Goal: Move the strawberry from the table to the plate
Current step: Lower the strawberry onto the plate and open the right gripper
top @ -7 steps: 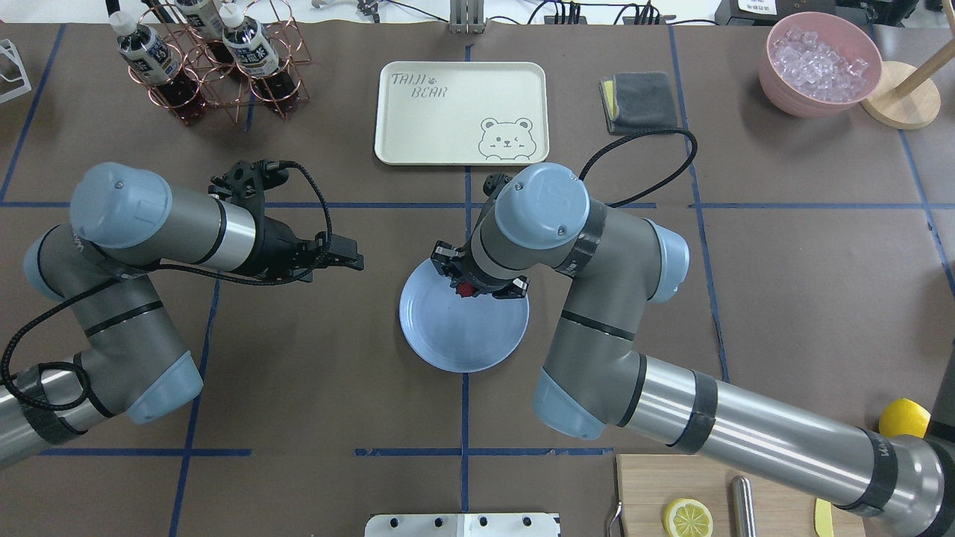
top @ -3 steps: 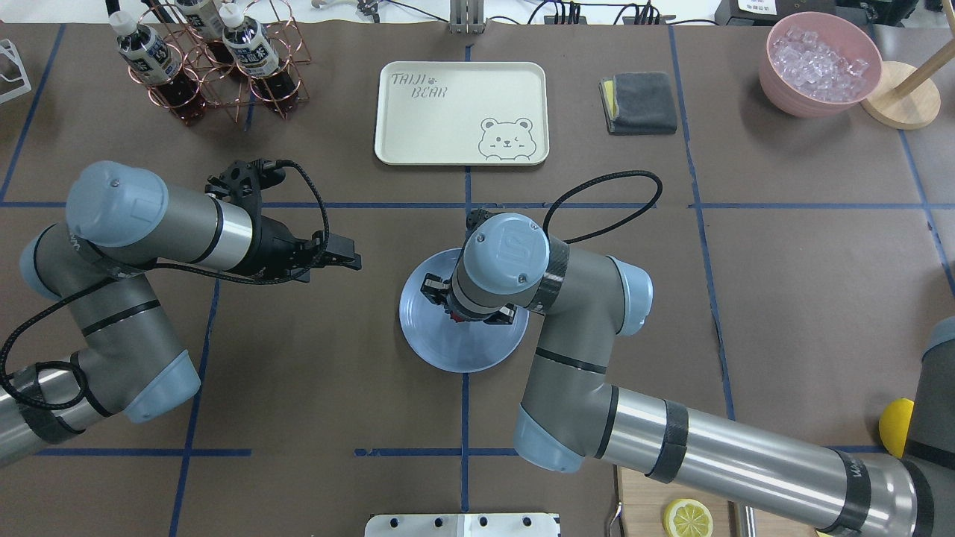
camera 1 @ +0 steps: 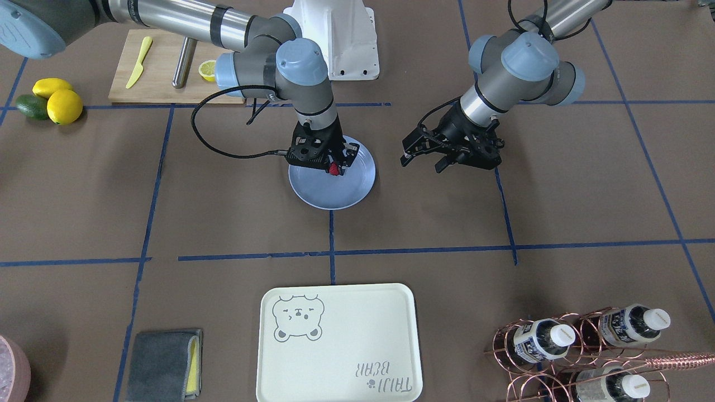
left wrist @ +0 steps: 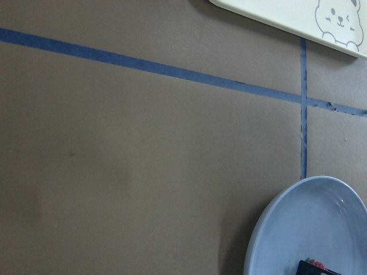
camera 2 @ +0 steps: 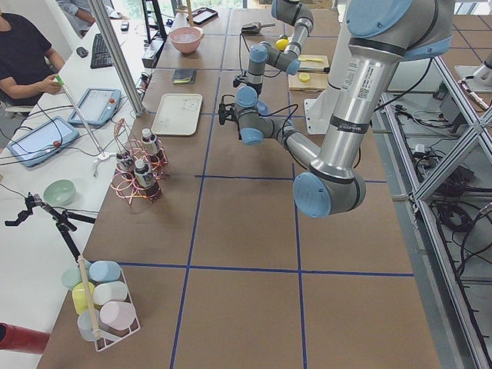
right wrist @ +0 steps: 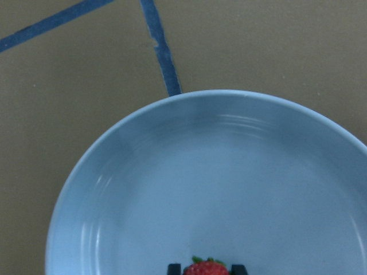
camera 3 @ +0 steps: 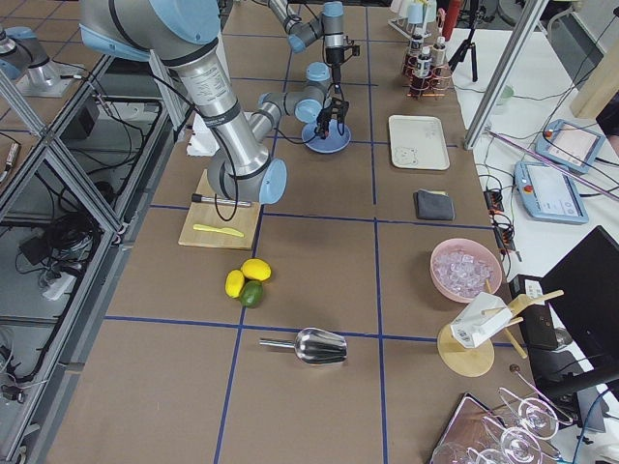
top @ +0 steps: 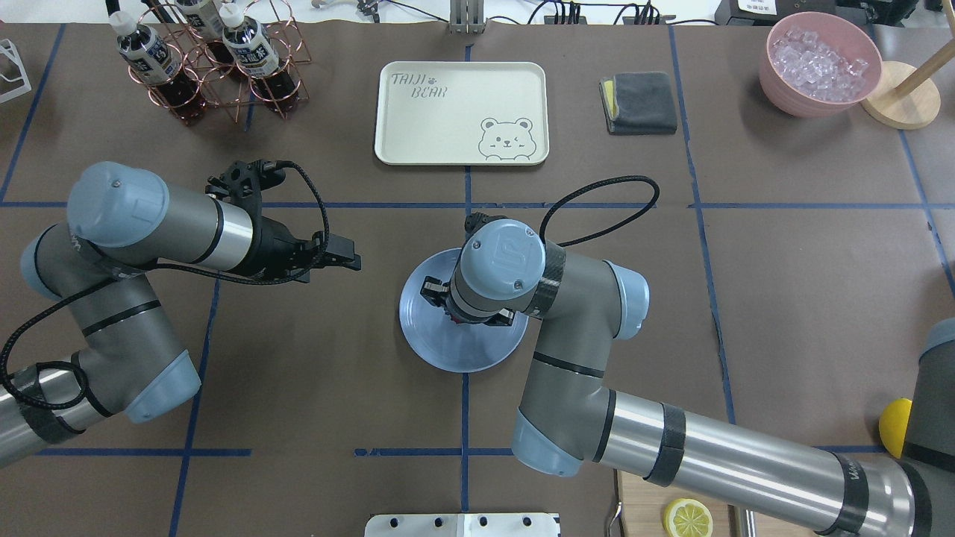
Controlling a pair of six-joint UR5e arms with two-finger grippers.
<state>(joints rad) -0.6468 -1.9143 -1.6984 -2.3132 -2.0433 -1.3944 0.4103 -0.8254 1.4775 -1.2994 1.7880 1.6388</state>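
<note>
The pale blue plate (top: 462, 352) lies on the brown table (top: 336, 388) at the centre. My right gripper (camera 1: 333, 166) hangs low over the plate's middle, shut on the small red strawberry (camera 1: 334, 170). In the right wrist view the strawberry (right wrist: 205, 267) sits between the two fingertips, just above the plate (right wrist: 218, 189). From overhead the right wrist hides nearly all of the berry. My left gripper (top: 349, 253) hovers to the plate's left, apart from it, open and holding nothing. The left wrist view shows the plate's (left wrist: 312, 226) edge at the lower right.
A cream bear tray (top: 461, 112) lies beyond the plate. A copper rack of bottles (top: 216, 60) stands far left, a grey cloth (top: 639, 102) and a pink bowl of ice (top: 819, 63) far right. Lemons with an avocado (camera 1: 50, 100) sit beside a wooden cutting board (camera 1: 162, 61).
The right arm has pulled back from the plate's far edge to over its middle and come lower, still holding the strawberry. The left arm has barely shifted.
</note>
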